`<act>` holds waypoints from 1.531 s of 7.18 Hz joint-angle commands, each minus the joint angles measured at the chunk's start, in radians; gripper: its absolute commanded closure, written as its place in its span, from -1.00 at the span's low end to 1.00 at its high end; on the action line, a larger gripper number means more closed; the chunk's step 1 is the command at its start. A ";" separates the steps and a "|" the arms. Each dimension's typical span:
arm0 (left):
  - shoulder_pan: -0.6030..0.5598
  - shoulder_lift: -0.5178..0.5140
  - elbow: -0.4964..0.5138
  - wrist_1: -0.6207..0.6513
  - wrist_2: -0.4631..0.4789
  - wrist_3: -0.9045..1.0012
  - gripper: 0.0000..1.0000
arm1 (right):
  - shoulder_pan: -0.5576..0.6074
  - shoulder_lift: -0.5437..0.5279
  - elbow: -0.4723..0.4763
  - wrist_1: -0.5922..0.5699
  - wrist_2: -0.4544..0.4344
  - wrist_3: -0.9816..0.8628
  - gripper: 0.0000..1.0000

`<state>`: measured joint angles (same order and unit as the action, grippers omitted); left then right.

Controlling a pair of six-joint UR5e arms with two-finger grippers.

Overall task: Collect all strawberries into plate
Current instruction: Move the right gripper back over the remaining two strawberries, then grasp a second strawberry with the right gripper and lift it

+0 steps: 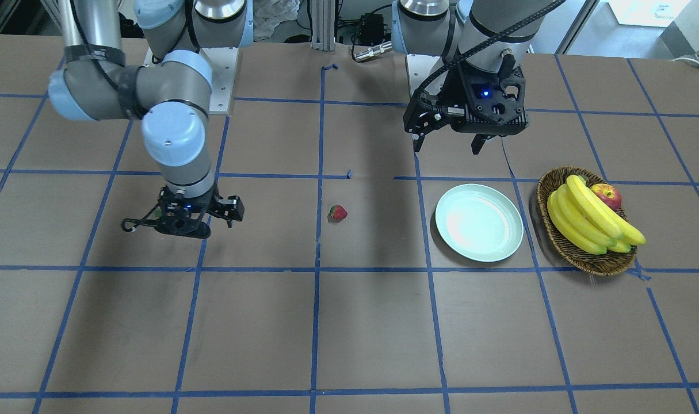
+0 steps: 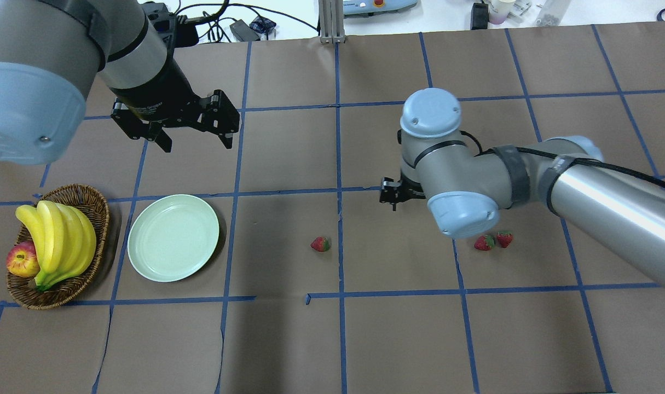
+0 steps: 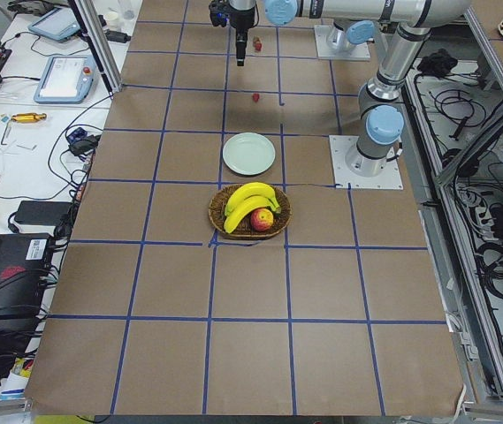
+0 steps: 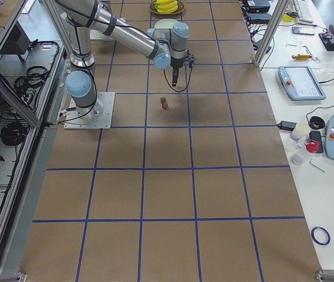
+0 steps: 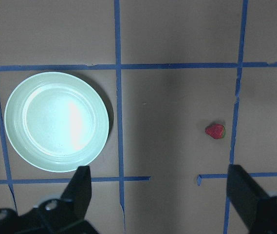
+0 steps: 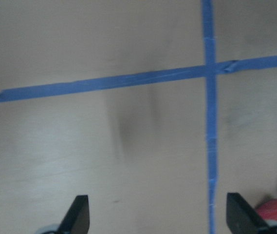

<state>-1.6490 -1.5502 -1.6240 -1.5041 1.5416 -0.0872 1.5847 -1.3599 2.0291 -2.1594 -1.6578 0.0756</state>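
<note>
Hovering above bare worktop (image 2: 398, 334), the right tool (image 6: 156, 197) is holding its fingers wide apart with nothing between them. One strawberry (image 6: 274, 213) is just peeking into the corner of its wrist view, outside the right-hand finger. A straight descent from here is therefore risking a pinch on air, or a fingertip landing on the fruit and squashing or flicking it. Seen from overhead, a pair of strawberries (image 2: 484, 242) is lying just beside each other, right of centre and near the wrist; closing on one is likely to be nudging its neighbour away. A middle strawberry (image 2: 321, 244) is sitting alone. The plate (image 2: 173, 246) is lying empty well off to the left, so a long carry is threatening a slip from a shallow grip. The left tool (image 2: 198, 146), fingers also apart, is hanging just beyond the plate and could be crowding that drop.
</note>
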 commanded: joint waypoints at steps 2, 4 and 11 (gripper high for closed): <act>0.000 -0.001 -0.001 -0.001 0.002 0.000 -1.00 | -0.204 -0.076 0.123 -0.029 -0.016 -0.332 -0.99; 0.000 -0.001 -0.001 -0.001 0.000 -0.002 -1.00 | -0.262 -0.076 0.183 -0.117 0.003 -0.025 -1.00; 0.000 -0.001 -0.007 0.004 0.000 -0.003 -1.00 | -0.278 -0.061 0.192 -0.134 0.139 0.886 -0.88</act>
<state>-1.6490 -1.5510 -1.6315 -1.5009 1.5416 -0.0905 1.3089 -1.4228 2.2205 -2.2868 -1.5378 0.9524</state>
